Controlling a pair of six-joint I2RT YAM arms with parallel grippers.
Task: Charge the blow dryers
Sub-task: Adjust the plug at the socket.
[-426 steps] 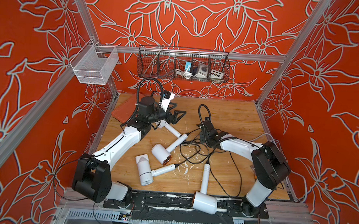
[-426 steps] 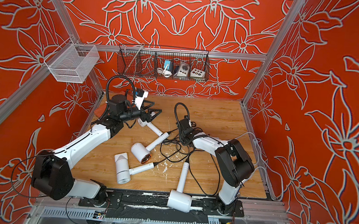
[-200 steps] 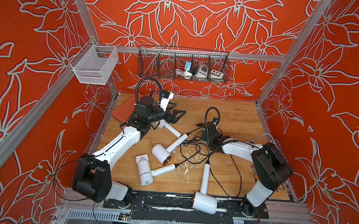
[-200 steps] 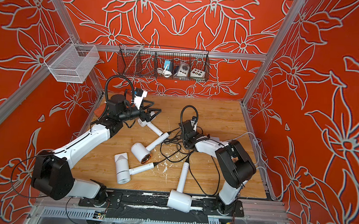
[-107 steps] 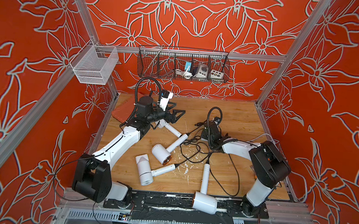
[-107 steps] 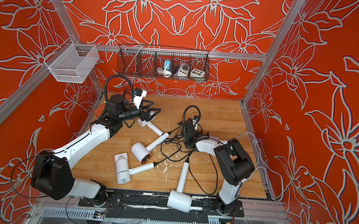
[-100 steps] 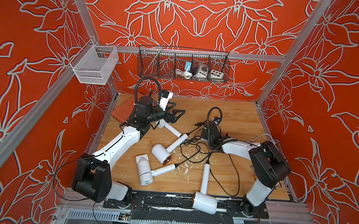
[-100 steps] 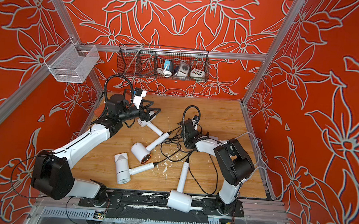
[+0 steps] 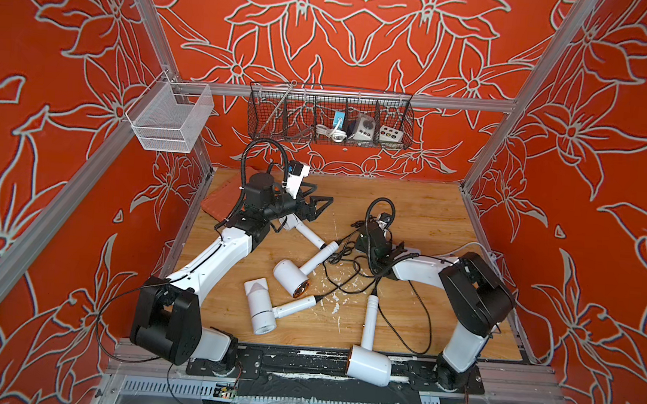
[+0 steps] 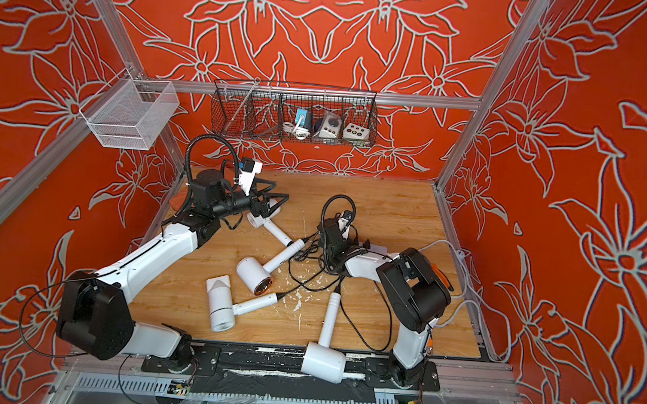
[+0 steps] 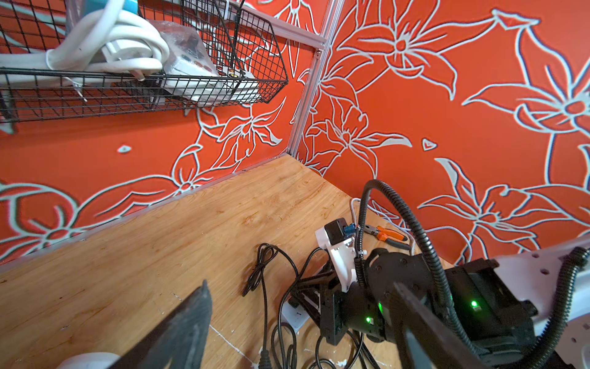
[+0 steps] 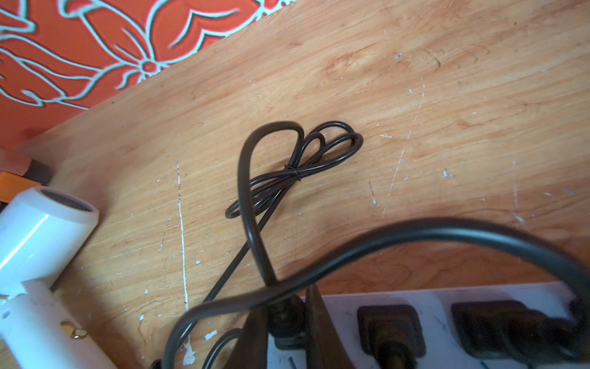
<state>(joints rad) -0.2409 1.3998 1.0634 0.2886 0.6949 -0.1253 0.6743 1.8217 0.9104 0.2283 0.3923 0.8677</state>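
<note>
Blow dryers, four white hammer-shaped ones, lie on the wooden desk. Right end effector grips a black plug at the white power strip; it likely needs pressing home. Left end effector hangs open.

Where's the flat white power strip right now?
The flat white plastic power strip lies right of centre on the wooden table, under the right end effector; the right wrist view shows it pinching a black plug there.
</note>
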